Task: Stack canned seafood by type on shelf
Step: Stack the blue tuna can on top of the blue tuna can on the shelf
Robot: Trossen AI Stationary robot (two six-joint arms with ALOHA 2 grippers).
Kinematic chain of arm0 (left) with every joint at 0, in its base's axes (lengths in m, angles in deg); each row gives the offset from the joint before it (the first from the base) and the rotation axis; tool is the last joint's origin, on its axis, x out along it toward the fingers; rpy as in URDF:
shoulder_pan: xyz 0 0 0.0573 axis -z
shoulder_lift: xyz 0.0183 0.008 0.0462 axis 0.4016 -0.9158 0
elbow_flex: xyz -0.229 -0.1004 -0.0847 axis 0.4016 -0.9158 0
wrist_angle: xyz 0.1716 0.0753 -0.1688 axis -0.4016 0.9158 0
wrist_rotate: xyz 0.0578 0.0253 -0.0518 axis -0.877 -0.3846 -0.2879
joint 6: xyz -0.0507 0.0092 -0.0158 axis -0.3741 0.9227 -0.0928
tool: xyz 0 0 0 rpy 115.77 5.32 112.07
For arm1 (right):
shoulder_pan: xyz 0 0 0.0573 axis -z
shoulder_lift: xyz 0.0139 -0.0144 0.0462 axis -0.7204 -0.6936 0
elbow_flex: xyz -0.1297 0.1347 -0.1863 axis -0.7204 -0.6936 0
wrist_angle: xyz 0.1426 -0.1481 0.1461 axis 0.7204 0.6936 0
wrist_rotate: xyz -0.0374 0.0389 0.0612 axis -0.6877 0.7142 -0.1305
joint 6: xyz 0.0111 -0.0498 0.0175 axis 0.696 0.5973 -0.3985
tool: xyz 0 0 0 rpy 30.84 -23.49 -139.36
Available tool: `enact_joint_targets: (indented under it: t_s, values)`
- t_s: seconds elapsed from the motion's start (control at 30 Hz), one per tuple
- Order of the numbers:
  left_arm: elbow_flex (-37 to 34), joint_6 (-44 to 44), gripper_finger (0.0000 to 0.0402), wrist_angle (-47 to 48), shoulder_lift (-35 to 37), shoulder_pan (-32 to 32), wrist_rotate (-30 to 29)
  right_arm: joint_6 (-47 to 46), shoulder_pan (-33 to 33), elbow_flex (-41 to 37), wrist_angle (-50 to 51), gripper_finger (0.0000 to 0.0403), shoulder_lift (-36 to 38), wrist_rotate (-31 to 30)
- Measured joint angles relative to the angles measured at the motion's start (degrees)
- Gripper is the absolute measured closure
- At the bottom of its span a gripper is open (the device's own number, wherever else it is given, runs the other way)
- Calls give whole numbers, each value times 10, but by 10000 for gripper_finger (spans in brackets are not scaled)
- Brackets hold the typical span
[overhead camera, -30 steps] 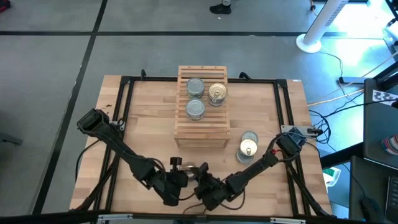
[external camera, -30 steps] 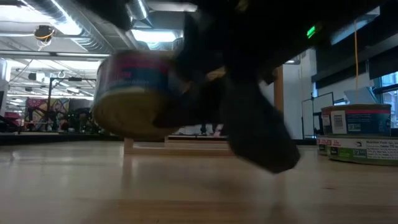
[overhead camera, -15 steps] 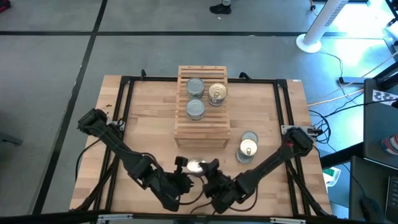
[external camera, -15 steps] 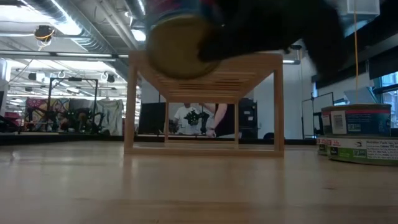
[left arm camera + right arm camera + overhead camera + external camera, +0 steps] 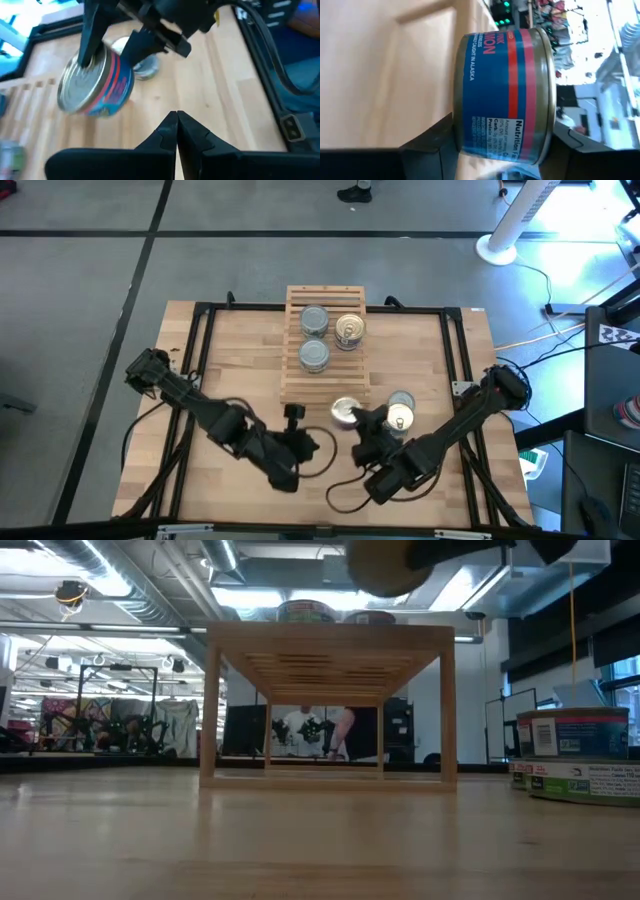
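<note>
the right gripper [image 5: 352,418], jaws clamped on a blue-and-red tin [image 5: 343,412], has risen from the worktop's [image 5: 230,370] near edge to the shelf's [image 5: 325,385] front edge, so placement beside the three shelved tins looks next; left gripper [image 5: 293,416] nearby, jaws together.

Blue-red salmon can [image 5: 345,412] held aloft by shelf [image 5: 324,395] front edge; three cans [image 5: 315,355] on slats; three piled [image 5: 399,415] beside.

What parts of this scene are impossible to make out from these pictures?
- Held can: right wrist view, gripper fingers cover the label's lower edge.
- Cans on the shelf: low view, only their rims peek over its top.
- Nearest can on the table: low view, cut off by the edge.
</note>
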Motion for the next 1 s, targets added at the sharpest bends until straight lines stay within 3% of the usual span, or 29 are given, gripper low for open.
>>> enact_joint_targets:
  t_s: [0.2, 0.47, 0.73, 1.0]
  values:
    - [0, 38, 397, -1, 33, -56, 0, -76, 0, 0, 136, 198, 43, -60]
    - [0, 121, 397, -33, 43, -150, 9, -68, 29, 0, 283, 203, 58, -125]
    - [0, 232, 396, -87, 43, -226, 35, -48, 119, 0, 322, 207, 57, -157]
    - [0, 319, 396, -97, 43, -303, 116, -22, 212, 0, 323, 193, 57, -161]
